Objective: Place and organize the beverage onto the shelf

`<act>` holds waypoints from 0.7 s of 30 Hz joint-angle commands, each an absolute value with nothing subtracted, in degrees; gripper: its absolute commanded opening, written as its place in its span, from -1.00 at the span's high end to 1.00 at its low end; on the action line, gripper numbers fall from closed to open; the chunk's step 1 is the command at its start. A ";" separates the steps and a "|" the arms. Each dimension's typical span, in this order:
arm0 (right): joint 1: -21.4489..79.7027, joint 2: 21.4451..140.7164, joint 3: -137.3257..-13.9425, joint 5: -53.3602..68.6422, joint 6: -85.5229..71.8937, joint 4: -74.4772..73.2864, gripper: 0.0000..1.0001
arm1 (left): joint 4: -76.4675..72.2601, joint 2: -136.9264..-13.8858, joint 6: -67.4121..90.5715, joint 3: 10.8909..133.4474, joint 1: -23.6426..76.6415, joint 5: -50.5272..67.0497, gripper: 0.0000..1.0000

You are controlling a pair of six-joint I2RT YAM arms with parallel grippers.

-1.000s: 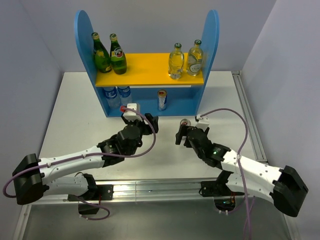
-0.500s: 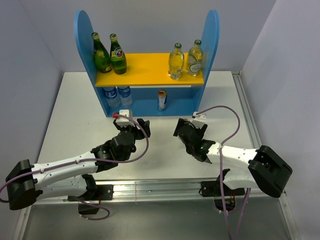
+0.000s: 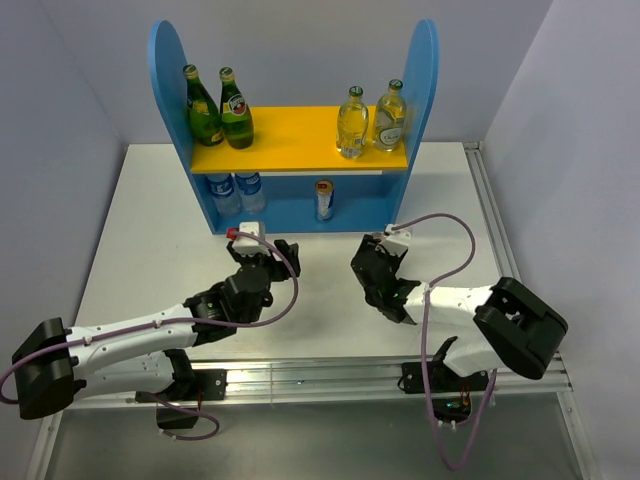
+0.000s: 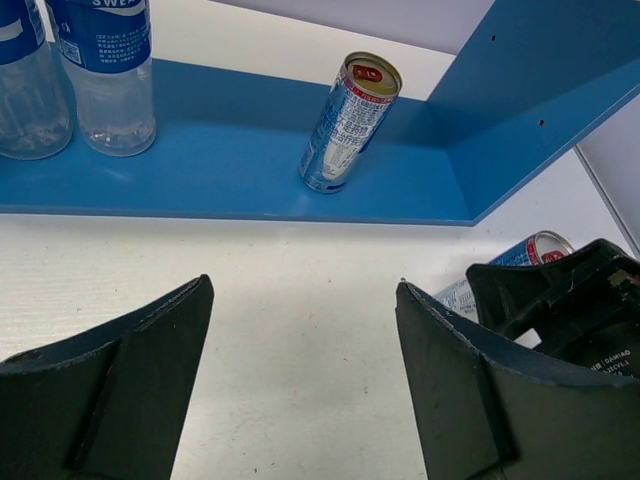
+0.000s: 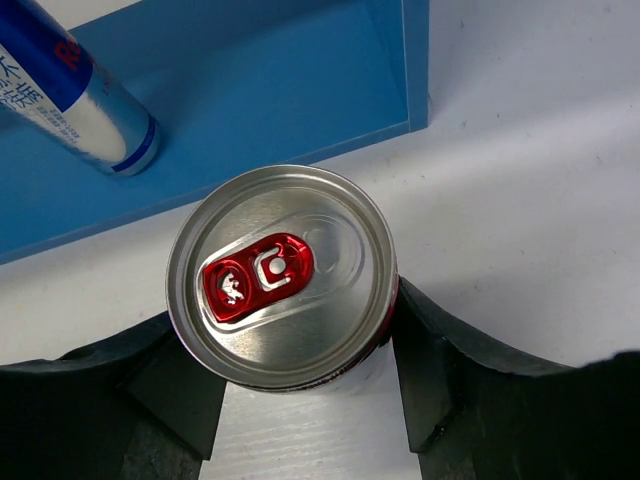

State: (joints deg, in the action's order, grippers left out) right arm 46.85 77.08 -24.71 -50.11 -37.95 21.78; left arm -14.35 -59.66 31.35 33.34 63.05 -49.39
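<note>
A slim can with a silver lid and red tab stands upright on the table in front of the shelf. My right gripper is shut on it, one finger against each side. From above, the right gripper hides the can. The left wrist view shows the can's top behind my right gripper's fingers. My left gripper hovers open over bare table to its left. Another slim can stands on the lower tier. Two dark green bottles and two clear bottles stand on the yellow board.
Two blue-labelled water bottles stand at the left of the lower tier, to the left of the can there. The shelf's blue right panel rises just behind my right gripper. A metal rail runs along the table's right edge.
My right gripper moved over the can and closed its fingers onto it. My left arm drew back from the shelf toward the near left, still open.
</note>
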 commanded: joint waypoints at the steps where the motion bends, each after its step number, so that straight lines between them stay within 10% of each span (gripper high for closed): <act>1: 46.93 79.10 -27.06 -51.24 -40.51 20.92 0.44 | -17.49 -59.77 32.43 33.22 63.37 -49.83 -0.60; 4: 47.02 79.71 -31.09 -52.29 -41.22 17.59 0.99 | -18.54 -59.41 32.34 32.26 63.37 -49.66 -0.60; 21: 43.51 93.59 -50.00 -53.09 -23.12 25.57 1.00 | -16.96 -55.02 31.64 30.32 63.28 -52.56 -0.62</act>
State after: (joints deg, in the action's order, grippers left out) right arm 45.54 91.83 -45.52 -50.96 -27.27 19.38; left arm -15.99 -56.66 31.33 30.94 63.09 -50.98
